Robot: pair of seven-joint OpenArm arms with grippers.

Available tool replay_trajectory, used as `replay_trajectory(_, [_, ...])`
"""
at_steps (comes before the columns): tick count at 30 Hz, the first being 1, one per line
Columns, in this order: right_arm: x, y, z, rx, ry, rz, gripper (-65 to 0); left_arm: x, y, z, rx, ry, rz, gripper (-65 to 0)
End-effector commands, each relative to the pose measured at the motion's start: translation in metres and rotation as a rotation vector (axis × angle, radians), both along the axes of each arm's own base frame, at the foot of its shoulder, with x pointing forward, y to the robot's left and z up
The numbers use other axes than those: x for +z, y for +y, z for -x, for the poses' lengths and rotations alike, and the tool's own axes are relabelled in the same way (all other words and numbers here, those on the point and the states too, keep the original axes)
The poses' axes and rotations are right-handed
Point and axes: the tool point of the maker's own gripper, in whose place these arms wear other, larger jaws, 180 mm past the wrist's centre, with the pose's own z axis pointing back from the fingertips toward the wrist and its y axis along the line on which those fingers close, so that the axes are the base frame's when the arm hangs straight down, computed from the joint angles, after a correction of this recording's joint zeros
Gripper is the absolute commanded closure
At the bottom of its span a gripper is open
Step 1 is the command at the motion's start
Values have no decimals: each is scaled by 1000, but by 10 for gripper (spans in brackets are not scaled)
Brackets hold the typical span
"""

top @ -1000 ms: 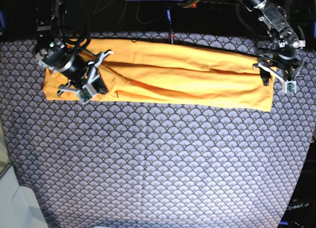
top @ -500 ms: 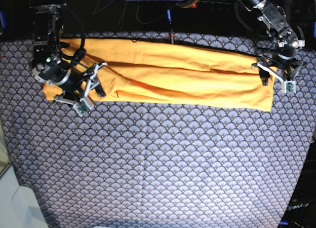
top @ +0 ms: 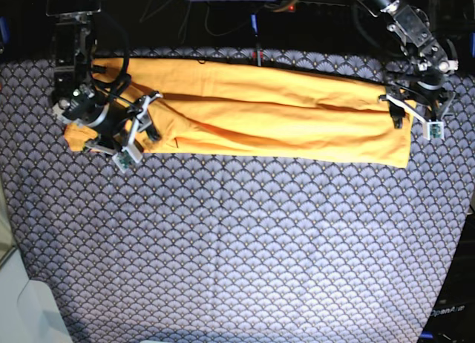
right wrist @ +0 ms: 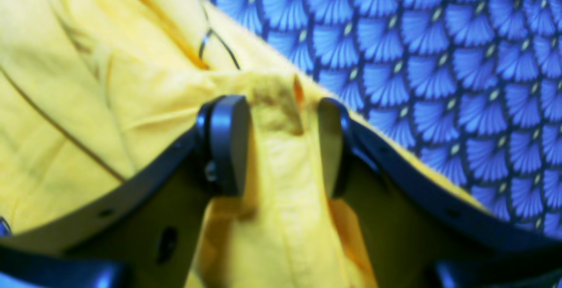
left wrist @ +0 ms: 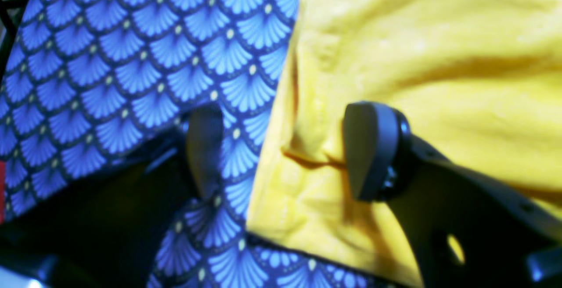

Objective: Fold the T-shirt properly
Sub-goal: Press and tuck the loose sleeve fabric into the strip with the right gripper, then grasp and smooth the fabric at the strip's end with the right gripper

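The T-shirt (top: 252, 113) is lying as a long, folded orange-yellow band across the far part of the navy fan-patterned cloth (top: 237, 239), with one gripper sitting at each of its ends.

The right gripper (right wrist: 274, 143) is resting over the end of the band at the base view's left. Its jaws are standing partly apart, and a raised ridge of yellow fabric is running up between them; the fabric is lying close against both pads, but whether the pads are pressing it cannot be told from the pictures. Beyond the jaw tips the ridge is ending in a small rumpled peak, and to the outer side of one jaw the shirt's edge is giving way to the patterned cloth. A thin dark loop is lying on the fabric just past the other jaw.

The left gripper (left wrist: 281, 152) is sitting at the band's opposite end, jaws spread wide and holding nothing. One jaw is standing over the bare patterned cloth, the other over the shirt, so the shirt's corner edge is lying in the gap between them. A small crease is running across the fabric from that edge towards the jaw on the shirt side. The shirt is spreading away beyond that jaw in soft wrinkles.
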Motion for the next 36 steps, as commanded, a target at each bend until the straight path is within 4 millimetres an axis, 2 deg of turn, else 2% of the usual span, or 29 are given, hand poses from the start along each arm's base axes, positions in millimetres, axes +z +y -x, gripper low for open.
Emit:
replay_trajectory(1, [12, -1, -9, 3, -45, -9, -276, 16, 6, -10, 0, -56, -23, -421])
replay_trajectory(4, [12, -1, -9, 3, -45, -10, -270, 16, 6, -10, 0, -56, -23, -421])
replay_trajectory(6, [12, 0, -9, 2, -45, -12, -237, 16, 6, -11, 0, -58, -23, -421])
replay_trajectory(8, [12, 0, -9, 2, -45, -12, -169, 16, 6, -11, 0, -58, -23, -421])
replay_trajectory(11, [12, 0, -9, 2, -45, -14, -13, 16, 6, -11, 0, -58, -23, -421])
replay_trajectory(12, [12, -1, -9, -2, -46, -13, 0, 16, 6, -11, 0, -58, -23, -421])
replay_trajectory(18, [20, 3, -12, 1, -95, -50, 0, 16, 6, -10, 0, -57, -22, -421])
replay_trajectory(20, [14, 4, -3, 1, -81, -57, 0, 16, 6, -10, 0, -57, -22, -421])
replay_trajectory(26, [28, 17, 17, 28, -134, -94, 0, 16, 6, -11, 0, -58, -23, -421])
replay_trajectory(36, [37, 31, 51, 45, -136, -114, 0, 16, 6, -10, 0, -57, -22, -421])
